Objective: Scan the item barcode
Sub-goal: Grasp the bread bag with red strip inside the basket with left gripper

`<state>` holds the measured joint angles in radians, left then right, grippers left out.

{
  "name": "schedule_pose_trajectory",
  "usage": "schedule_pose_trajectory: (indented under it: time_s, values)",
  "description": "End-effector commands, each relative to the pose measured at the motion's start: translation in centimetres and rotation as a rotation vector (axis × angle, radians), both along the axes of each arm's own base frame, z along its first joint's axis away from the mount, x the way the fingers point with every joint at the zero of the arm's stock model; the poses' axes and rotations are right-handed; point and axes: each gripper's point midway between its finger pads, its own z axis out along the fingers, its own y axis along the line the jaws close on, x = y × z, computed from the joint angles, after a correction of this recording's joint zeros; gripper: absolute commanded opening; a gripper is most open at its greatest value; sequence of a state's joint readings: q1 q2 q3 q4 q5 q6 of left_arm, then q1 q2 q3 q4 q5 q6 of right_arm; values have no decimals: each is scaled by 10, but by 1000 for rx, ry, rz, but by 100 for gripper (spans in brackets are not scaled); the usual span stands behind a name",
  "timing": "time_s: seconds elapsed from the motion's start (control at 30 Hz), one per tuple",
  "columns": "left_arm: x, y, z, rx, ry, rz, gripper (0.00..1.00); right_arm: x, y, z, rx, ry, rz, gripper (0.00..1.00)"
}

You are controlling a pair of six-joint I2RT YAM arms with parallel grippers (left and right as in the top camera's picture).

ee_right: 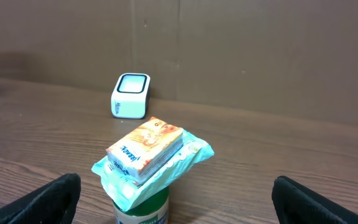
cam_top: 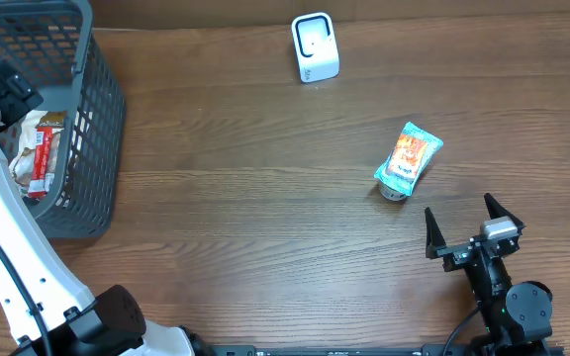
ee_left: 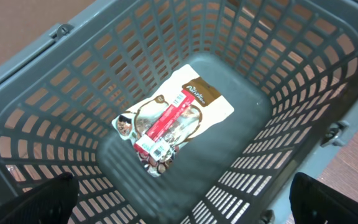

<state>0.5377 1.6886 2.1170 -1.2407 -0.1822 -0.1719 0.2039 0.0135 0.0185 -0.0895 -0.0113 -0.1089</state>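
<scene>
- Your right arm (cam_top: 508,302) is sitting at the near right edge of the tabletop (cam_top: 245,218). The right jaws are standing wide open and are holding nothing, pointing toward the far side.
- Just beyond those jaws, with a gap of bare wood between, a small stack is waiting on the tabletop. An orange packet (cam_top: 411,153) is lying flat on a teal pouch (ee_right: 188,158), and both are resting on top of an upright can (ee_right: 143,211) with a green label.
- In the right wrist view the orange packet is sitting askew on the teal pouch, whose corners are sticking out past the can. You are not seeing a barcode on any face from here.
- Your left arm (cam_top: 8,247) is reaching up the left side, and the left jaws are hanging over the grey basket (cam_top: 102,109), also spread fully and gripping nothing.
- On the basket floor a white and brown pouch (ee_left: 207,96) is lying flat, and a red stick pack (ee_left: 166,121) is lying lengthwise across it, touching it. Neither is touching the jaws.
- At the far edge, well apart from both the stack and the basket, the white scanner (cam_top: 315,46) is standing upright near the middle, with a brown board (ee_right: 260,56) rising behind it.
</scene>
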Motion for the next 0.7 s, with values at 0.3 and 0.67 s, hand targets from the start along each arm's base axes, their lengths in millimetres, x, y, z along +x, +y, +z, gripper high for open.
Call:
schedule_pose_trajectory:
  time_s: [0.3,0.67]
  values:
    - [10,26,-40,-16,101,39,100,0,1,-3,-5,3,5,100]
    - [16,47,-86,-46,221,76,99,0,1,-3,-5,3,5,100]
